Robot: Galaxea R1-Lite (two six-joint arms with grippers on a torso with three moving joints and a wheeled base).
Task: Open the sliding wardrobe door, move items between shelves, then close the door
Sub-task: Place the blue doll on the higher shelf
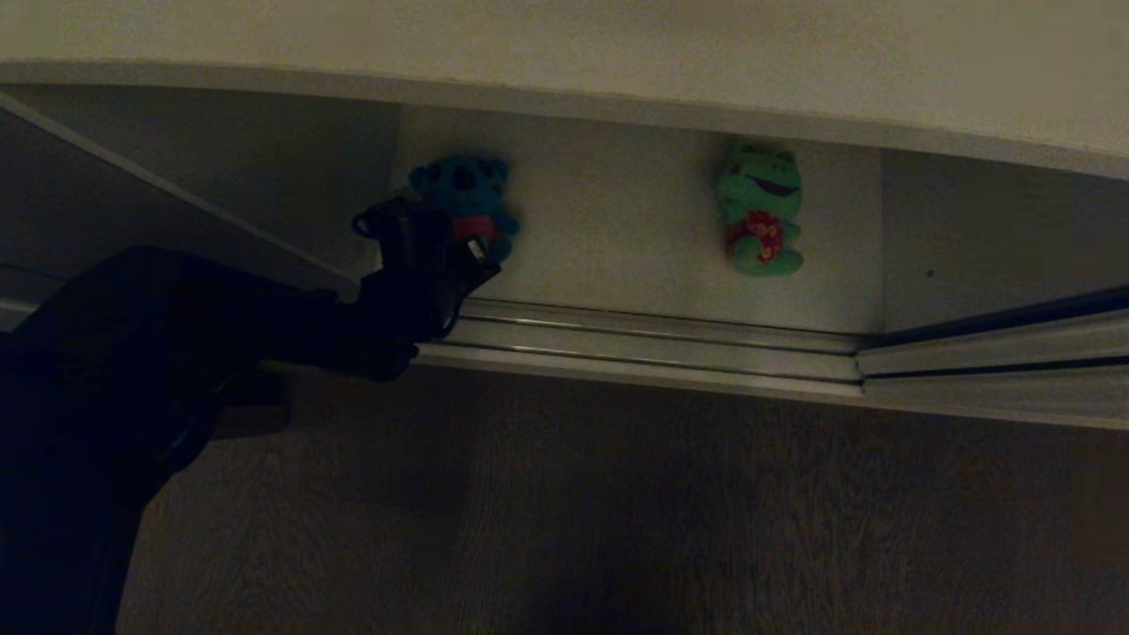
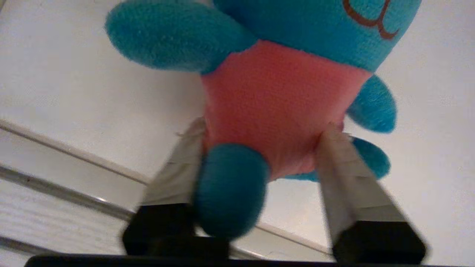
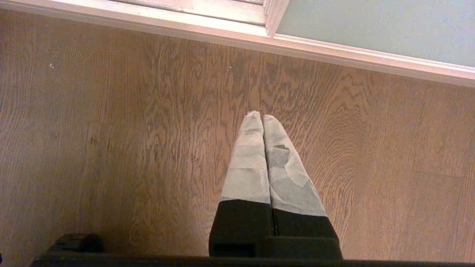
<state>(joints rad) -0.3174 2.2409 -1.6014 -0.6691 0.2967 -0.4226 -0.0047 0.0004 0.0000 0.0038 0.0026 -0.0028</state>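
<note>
Left gripper (image 1: 459,251) is in on the bear (image 1: 466,201), right at the low shelf (image 1: 617,256) of the open wardrobe. From the wrist, both fingers (image 2: 185,163) bracket the red belly, pressed against its lower sides with one blue foot poking out between them. Clamped on the bear, I'd say, though the plush barely dents, so this hold looks shallow.

That's the worry. The grip sits low, near the legs, and the big head is out beyond the fingertips. Lift fast and the toy could pivot forward and slide out. Soft fabric gives; a squeeze that looks firm may only have fur.

The frog (image 1: 760,212) lies well apart to the right on the same shelf, so no risk of bumping it.

Second hazard: the rails (image 1: 653,339) run just under the wrist along the shelf's front edge. Pull straight back low and the arm, or a dangling foot, could catch on that lip.

Third: the shelf above (image 1: 564,97) overhangs the toys. Rise too early and the bear's head could hit its underside and get knocked loose.

Right gripper (image 3: 262,118) hangs parked over the wood floor (image 3: 111,148), fingers pressed together, holding nothing. The door (image 3: 378,26) shows beside it, off to the right.
</note>
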